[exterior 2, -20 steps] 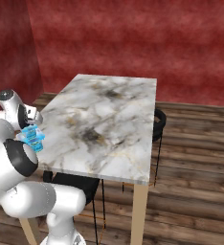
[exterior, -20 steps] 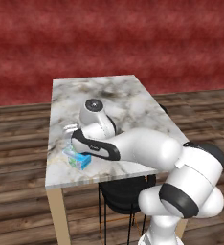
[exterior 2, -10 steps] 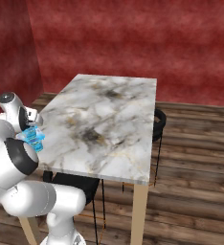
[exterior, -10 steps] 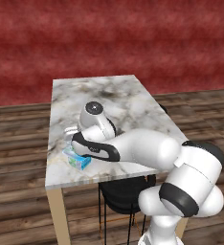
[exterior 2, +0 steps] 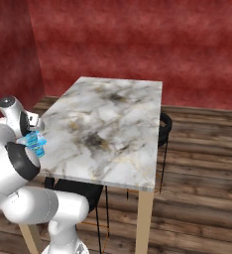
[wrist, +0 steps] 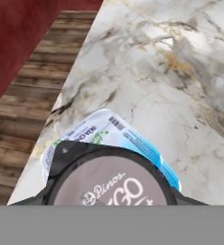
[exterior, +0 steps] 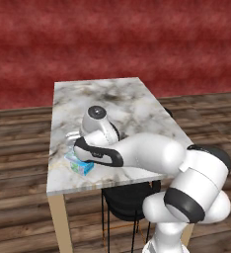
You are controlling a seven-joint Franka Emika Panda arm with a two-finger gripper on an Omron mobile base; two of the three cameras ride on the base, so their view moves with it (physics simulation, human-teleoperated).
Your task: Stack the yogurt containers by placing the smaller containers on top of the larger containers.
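Observation:
The larger container, a squarish tub with a bright blue top and white sides with green marks, stands on the marble table near its front left edge; it also appears as the tub and the tub. A smaller container, a dark round cup with a printed lid, sits right in front of the hand camera and overlaps the tub's near part. My gripper hangs just over the tub, closed around the dark cup; the cup hides the fingertips.
The table's left edge runs close beside the tub, with wooden floor below it. A black chair stands under the table's near side. My own forearm lies across the front of the table.
The hand has sunk very slightly down toward the tub; the tub has stayed where it was.

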